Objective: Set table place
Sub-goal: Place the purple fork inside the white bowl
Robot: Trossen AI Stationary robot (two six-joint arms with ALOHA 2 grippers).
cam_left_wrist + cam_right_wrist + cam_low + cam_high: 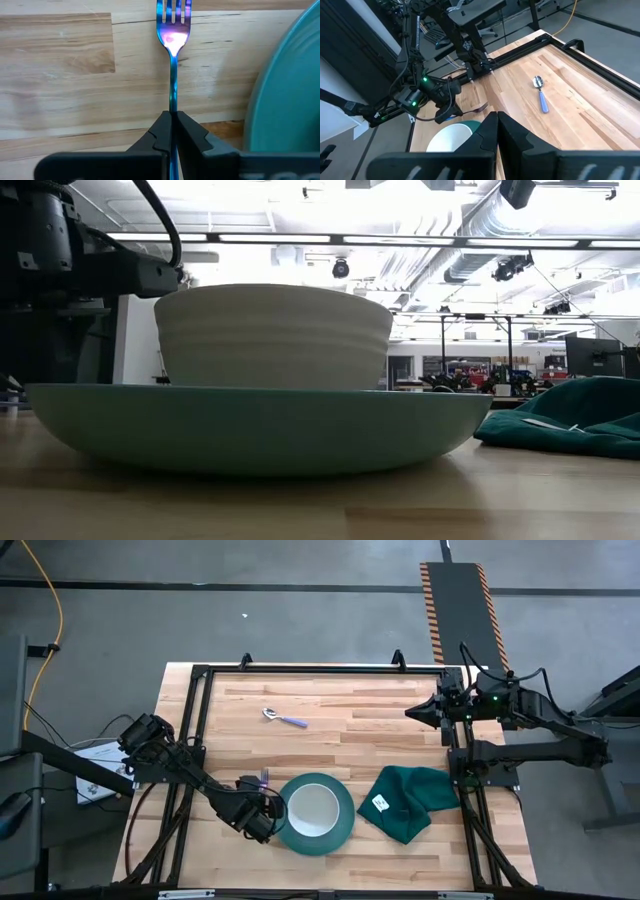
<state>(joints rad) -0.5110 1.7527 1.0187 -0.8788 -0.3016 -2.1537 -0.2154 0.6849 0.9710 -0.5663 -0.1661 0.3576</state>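
Left wrist view: my left gripper has its jaws pinched tight on the fork handle, tines lying over the table just beside the teal plate. White bowl sits in the plate. Spoon lies well apart, toward the far edge. Right gripper waits w/ fingers together at the far right frame. Green cloth sits right of the plate.

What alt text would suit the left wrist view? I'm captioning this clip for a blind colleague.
The left gripper holds a blue-purple fork by its handle, jaws shut on it, tines pointing away over the table. The rim of the teal plate curves in beside the fork, apart from it.
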